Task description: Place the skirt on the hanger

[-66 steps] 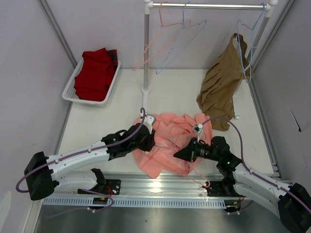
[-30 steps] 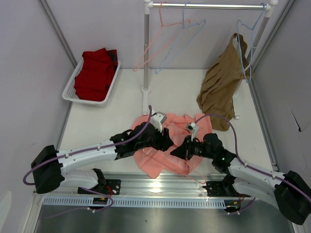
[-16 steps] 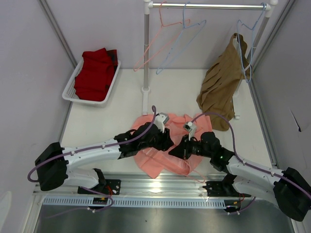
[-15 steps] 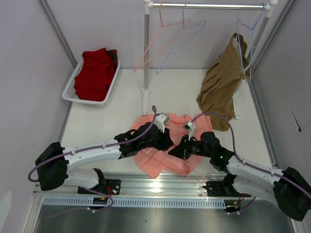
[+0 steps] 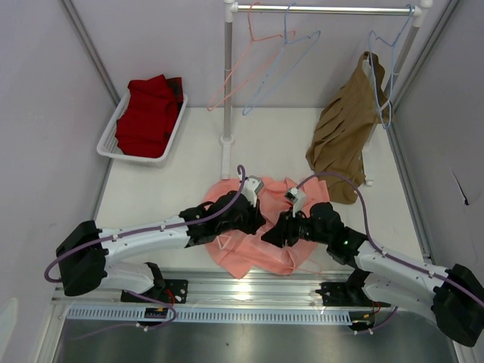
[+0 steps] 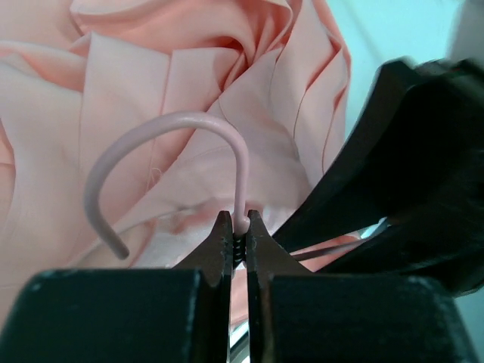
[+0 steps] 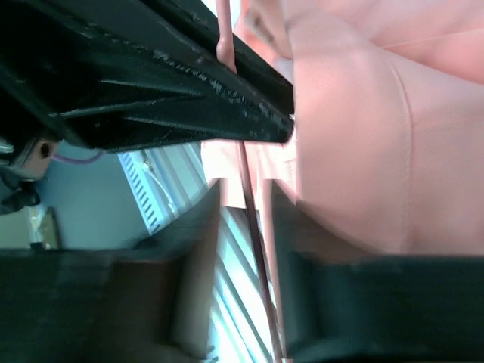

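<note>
The salmon-pink skirt (image 5: pixel 246 253) lies crumpled on the table at the near middle. My left gripper (image 5: pixel 255 219) is over it, shut on the neck of the pink wire hanger; the left wrist view shows the hook (image 6: pixel 174 125) rising from the closed gripper (image 6: pixel 240 227) over pleated skirt cloth (image 6: pixel 151 45). My right gripper (image 5: pixel 274 233) sits right beside it, nearly touching. In the right wrist view its jaws (image 7: pixel 246 197) stand apart with a hanger wire (image 7: pixel 253 249) running through the gap and skirt cloth (image 7: pixel 363 151) against the right finger.
A white basket (image 5: pixel 113 128) with dark red cloth (image 5: pixel 151 113) stands at the back left. The rack rail (image 5: pixel 325 10) carries another pink hanger (image 5: pixel 227 83), light-blue hangers (image 5: pixel 280 64) and a brown garment (image 5: pixel 344 136). The rack pole (image 5: pixel 227 76) stands behind the skirt.
My left gripper moved right across the skirt and my right gripper moved slightly left, until the two met over the skirt's middle. The skirt has bunched slightly.
</note>
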You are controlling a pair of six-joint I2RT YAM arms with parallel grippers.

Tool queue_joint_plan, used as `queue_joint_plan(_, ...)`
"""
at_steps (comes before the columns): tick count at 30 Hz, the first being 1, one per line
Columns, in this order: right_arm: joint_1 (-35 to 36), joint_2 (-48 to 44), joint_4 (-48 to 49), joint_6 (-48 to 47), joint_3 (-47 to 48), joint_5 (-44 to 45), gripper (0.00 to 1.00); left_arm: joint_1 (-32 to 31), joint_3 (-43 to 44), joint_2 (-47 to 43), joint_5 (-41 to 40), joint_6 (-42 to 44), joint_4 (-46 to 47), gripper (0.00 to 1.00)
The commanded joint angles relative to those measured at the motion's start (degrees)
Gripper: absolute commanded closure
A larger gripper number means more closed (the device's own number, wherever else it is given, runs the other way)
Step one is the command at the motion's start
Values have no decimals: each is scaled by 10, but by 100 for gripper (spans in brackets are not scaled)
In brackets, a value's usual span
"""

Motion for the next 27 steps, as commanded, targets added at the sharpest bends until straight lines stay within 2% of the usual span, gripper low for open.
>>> queue_joint_plan(1,3,-49,-63,-9,34,37,49,-2,12,-24,-36,9,-18,100)
queue_joint_plan(4,3,-94,-116,8,43,57,41,-2,0,-36,-34,18,-16,100)
queue_joint_plan(7,0,-132,-191,16,59,88,41,-2,-3,-41,-31,23,-12,100)
queue_joint_plan(10,-7,-148,-252,30,80,116,46,-2,-10,-49,-22,31,-2,100)
queue_joint_plan(14,-26,-146,-311,49,99,110,53,-2,-25,-70,-15,39,12,100)
queue_joint_plan(16,-26,-138,-324,44,119,93,57,-2,-28,-78,-1,51,16,100)
queue_joint_plan(21,-18,-129,-351,37,168,94,55,-2,-43,-94,19,69,31,100)
queue_joint_plan(27,3,-72,-341,48,206,77,65,-2,-64,-116,39,84,70,100)
